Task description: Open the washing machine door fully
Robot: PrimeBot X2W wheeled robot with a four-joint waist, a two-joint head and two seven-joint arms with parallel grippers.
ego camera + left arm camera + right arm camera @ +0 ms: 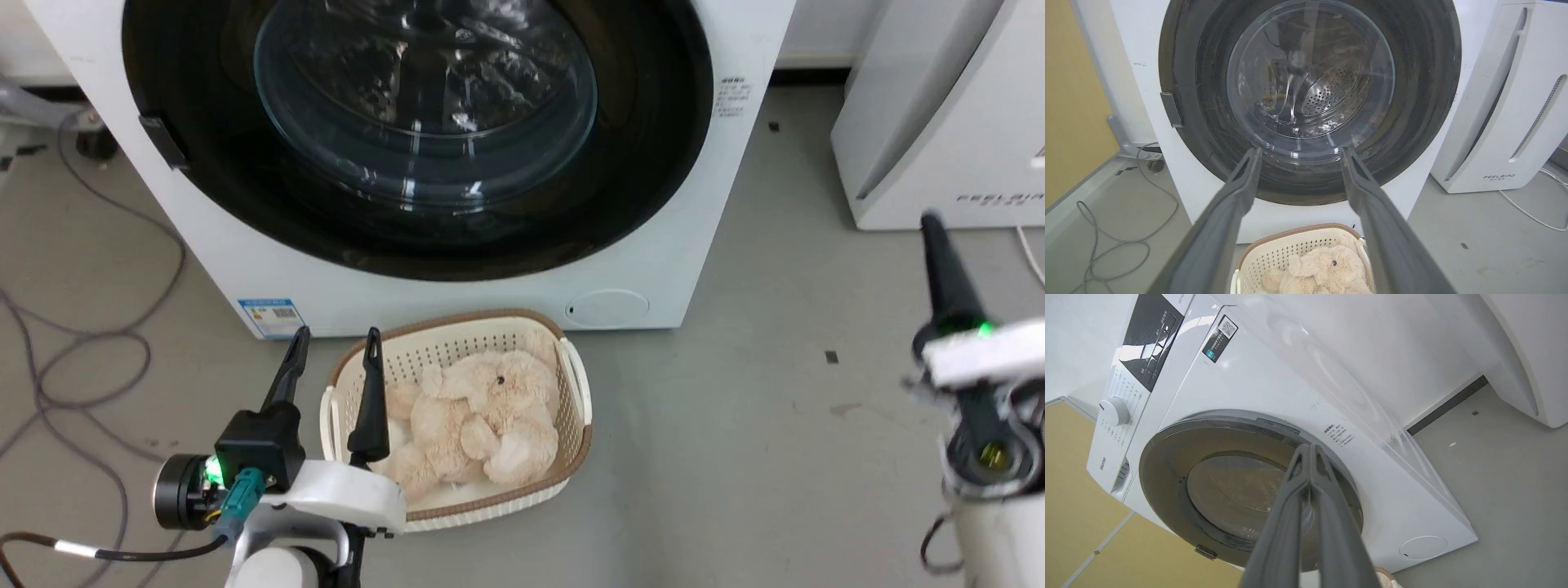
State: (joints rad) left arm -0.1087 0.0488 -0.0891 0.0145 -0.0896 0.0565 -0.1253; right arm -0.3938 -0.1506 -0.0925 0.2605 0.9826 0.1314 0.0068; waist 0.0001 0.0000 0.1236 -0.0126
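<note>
The washing machine (pixel 490 306) is a white front-loader facing me. Its door (pixel 645 163) is a glossy black disc with a clear glass bowl, lying flush against the front, shut. A small dark catch (pixel 163 140) sits on the door's left rim. My left gripper (pixel 337 335) stands open low in front of the machine, above a basket, well short of the door (pixel 1412 102). Off to the right, my right gripper (pixel 932 224) is shut with nothing in it, apart from the machine. In the right wrist view its closed fingertips (pixel 1309 448) point at the door (pixel 1167 465).
A cream basket (pixel 457 322) with a beige plush toy (pixel 482 416) sits on the floor right before the machine. A white FEELBIRD appliance (pixel 939 122) stands at the right. Grey cables (pixel 73 359) loop on the floor at the left.
</note>
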